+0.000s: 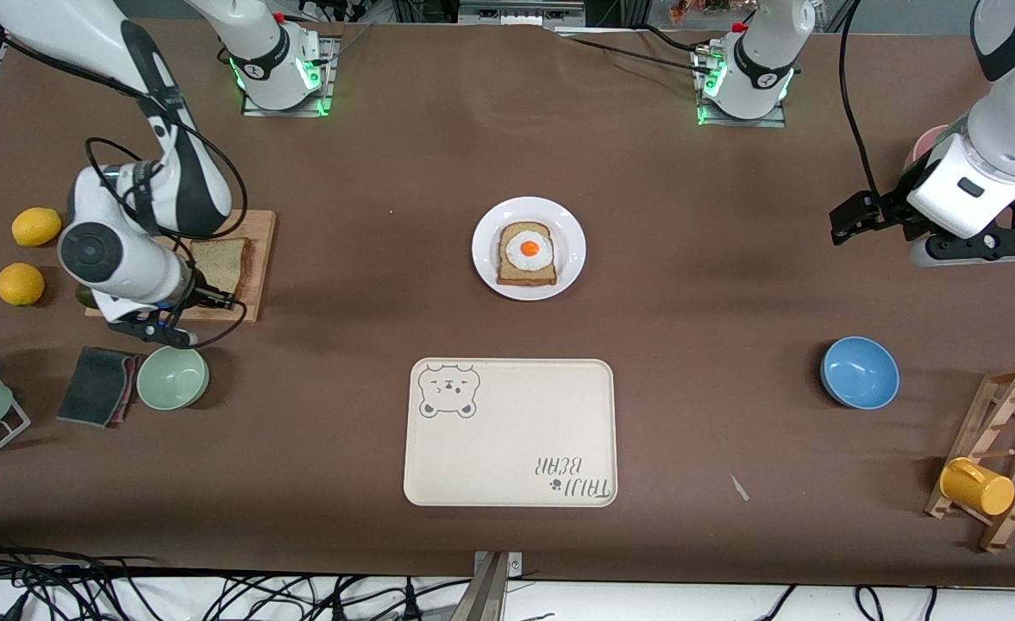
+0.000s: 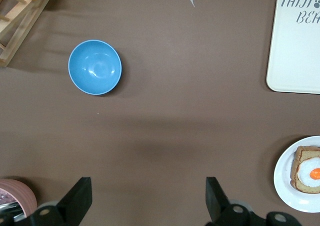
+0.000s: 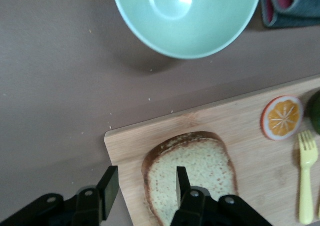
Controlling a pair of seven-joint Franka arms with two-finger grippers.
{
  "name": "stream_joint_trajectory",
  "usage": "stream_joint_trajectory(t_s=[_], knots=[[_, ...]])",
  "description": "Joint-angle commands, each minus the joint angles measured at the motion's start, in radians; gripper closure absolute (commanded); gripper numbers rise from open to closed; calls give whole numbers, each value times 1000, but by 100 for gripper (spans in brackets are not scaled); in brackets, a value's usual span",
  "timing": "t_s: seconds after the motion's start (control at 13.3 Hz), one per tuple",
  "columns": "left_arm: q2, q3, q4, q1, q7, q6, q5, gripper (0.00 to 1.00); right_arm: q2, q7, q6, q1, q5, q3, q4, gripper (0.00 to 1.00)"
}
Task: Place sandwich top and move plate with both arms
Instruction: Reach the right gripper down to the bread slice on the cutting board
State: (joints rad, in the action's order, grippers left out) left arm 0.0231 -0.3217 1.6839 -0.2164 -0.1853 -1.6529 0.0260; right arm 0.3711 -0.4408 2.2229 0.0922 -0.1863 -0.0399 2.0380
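Right pincer (image 3: 143,187), half spread, straddles the bread (image 3: 192,176) edge on the board (image 3: 260,161); it should pinch squarely; left pincer (image 2: 147,198) waits spread.

— Anything readable?
— Only on the cream tray (image 1: 511,431), near the middle of the counter (image 1: 714,285). Printed in grey, two lines: "TAIJI BEAR", upside down as seen from the front camera, in the corner toward the left arm's end. Small paw mark beside the first word. Line drawing of a bear's face in the diagonally opposed corner, farther from the front camera.
— Same wording from the left wrist?
— Partly: "TAIJI" and "BEA", cut off at the frame edge (image 2: 299,8).
— Elsewhere?
— Possibly a small round badge on each arm base, too tiny to read.
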Motion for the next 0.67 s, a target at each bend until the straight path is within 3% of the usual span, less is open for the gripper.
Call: stream_joint_trajectory(t_s=[0.0,0.6], knots=[[-5,-5,7,-8,6,-13,-24,0,22,-100,9,30,-70,-1,4,46],[1,-5,2,-9,6,-15,-24,0,69,-203,11,54,-125,-8,14,53]])
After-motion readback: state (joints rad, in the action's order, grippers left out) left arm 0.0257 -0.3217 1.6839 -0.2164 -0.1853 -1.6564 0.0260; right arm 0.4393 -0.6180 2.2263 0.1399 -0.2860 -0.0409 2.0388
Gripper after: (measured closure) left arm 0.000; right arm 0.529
